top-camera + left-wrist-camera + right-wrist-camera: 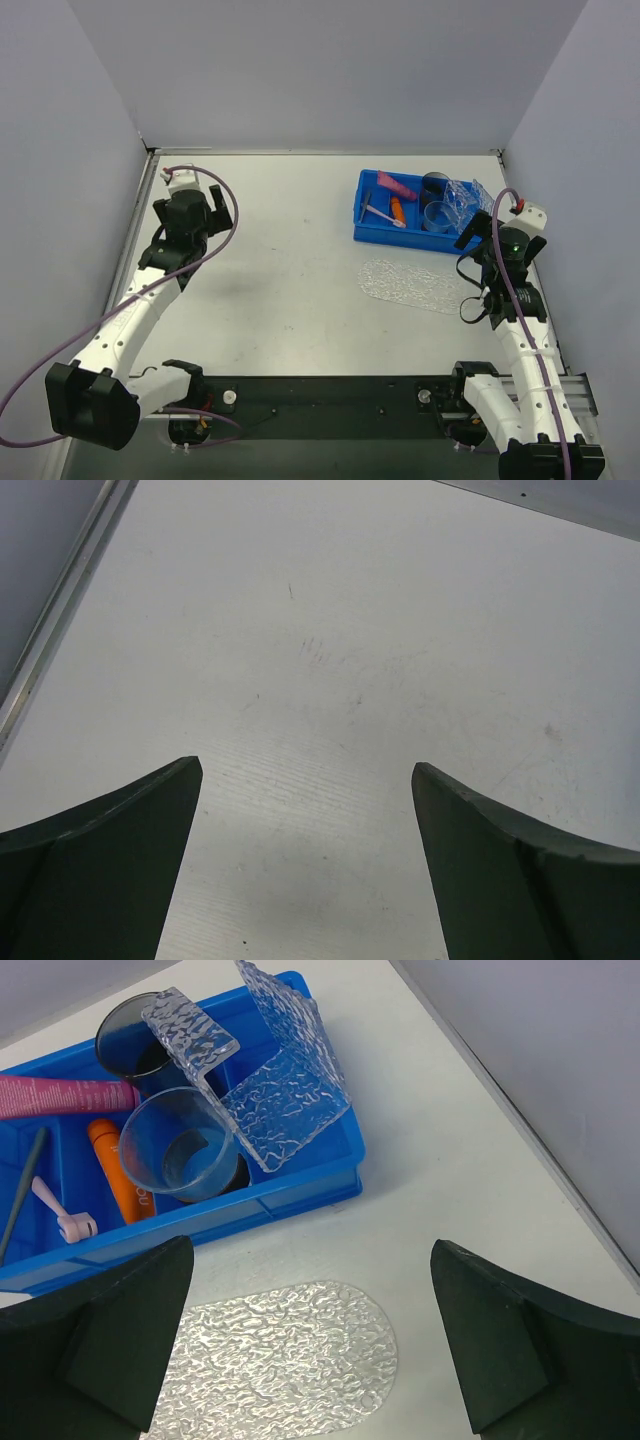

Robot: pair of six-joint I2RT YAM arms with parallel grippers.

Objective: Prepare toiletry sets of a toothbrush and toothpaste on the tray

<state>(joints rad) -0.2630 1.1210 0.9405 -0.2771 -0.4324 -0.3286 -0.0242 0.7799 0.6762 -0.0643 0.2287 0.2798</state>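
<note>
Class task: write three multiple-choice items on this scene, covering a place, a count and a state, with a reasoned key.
1. Where is the orange tube? A on the clear tray B in the blue bin C on a shelf
2. How many toothpaste tubes show? A one B two C four
3. How is the right gripper? A open, empty B shut, empty C shut on a tube
Key: 1 B, it lies in a bin compartment, the tray bare; 2 B, the pink tube and the orange one; 3 A, fingers wide apart, nothing between.

Tray (285,1360) — clear bumpy plastic; table (350,630) — matt, smooth.
</note>
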